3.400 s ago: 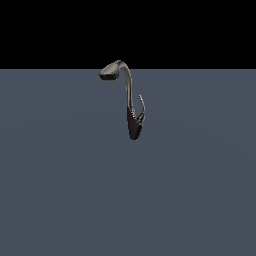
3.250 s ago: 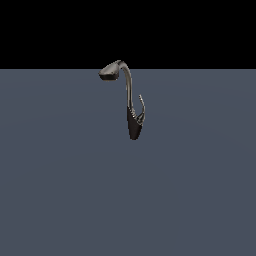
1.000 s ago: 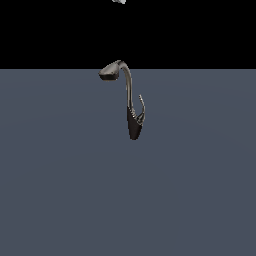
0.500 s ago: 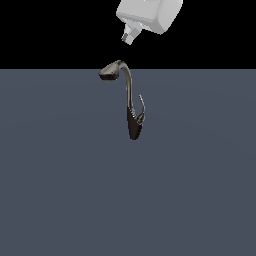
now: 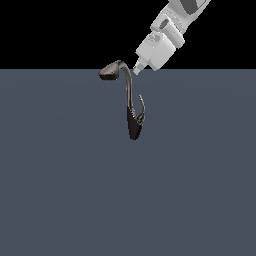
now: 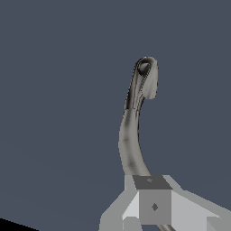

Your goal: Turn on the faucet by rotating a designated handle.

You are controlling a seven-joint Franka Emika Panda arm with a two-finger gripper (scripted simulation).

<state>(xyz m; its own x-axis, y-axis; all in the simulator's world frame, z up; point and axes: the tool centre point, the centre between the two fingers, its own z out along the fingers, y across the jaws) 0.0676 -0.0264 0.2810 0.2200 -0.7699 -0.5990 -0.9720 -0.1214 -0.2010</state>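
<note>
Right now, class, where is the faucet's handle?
In the exterior view, the handle rises from the faucet base, on the neck's right side, below the gripper.

A flat, plain slate-grey counter (image 5: 65,190) fills the lower part of the exterior view, meeting a black backdrop along a straight horizon. The only thing standing directly on it is the faucet (image 5: 131,107), planted by its tapered black base. The counter spreads bare and uniform on every side of that base. In the wrist view the same grey surface (image 6: 54,90) lies behind the faucet's neck (image 6: 128,135).
</note>
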